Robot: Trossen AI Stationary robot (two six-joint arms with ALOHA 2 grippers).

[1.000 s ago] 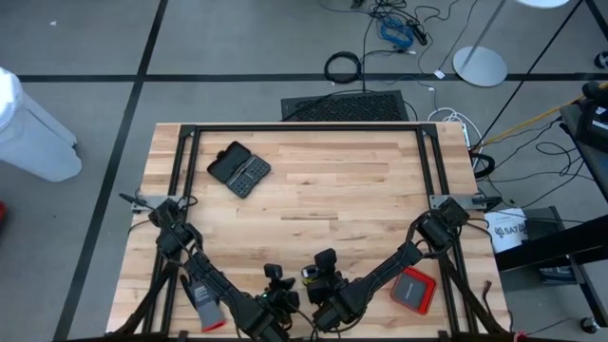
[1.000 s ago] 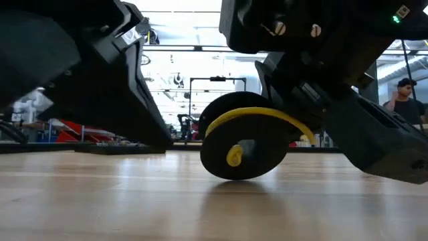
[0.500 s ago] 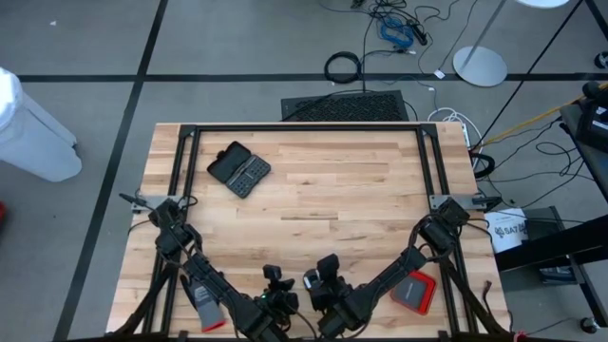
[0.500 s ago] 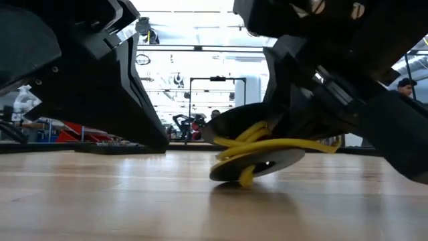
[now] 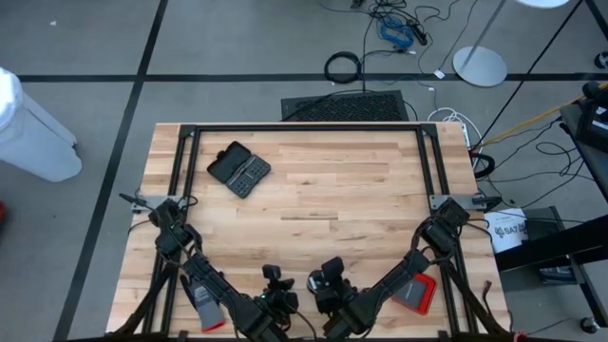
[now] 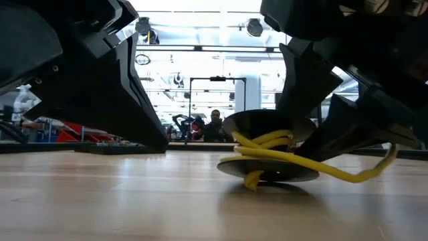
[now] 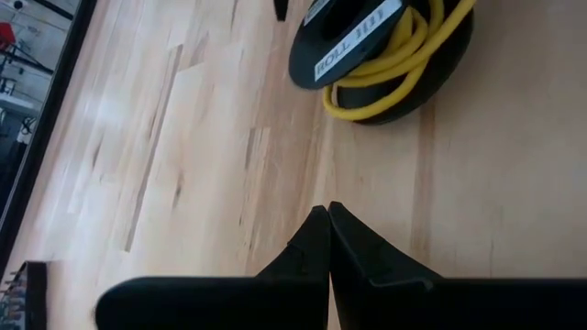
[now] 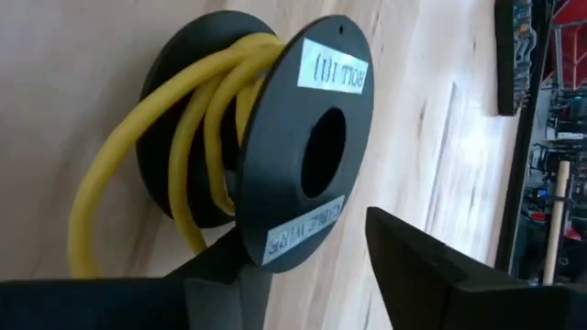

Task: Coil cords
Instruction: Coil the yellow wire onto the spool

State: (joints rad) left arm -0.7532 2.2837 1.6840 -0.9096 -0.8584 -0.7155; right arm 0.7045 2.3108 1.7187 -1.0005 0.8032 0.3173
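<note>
Spool (image 6: 267, 171) now flat, beside right fingers (image 8: 417, 266)

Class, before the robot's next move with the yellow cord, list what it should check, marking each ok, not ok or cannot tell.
1. Spool lying flat on the table: ok.
2. Yellow cord wound tidily: not ok; the loops are loose and one end trails onto the table.
3. Right gripper open beside the spool: ok.
4. Right gripper touching the spool: cannot tell.
5. Left gripper shut and apart from the spool: ok.
</note>
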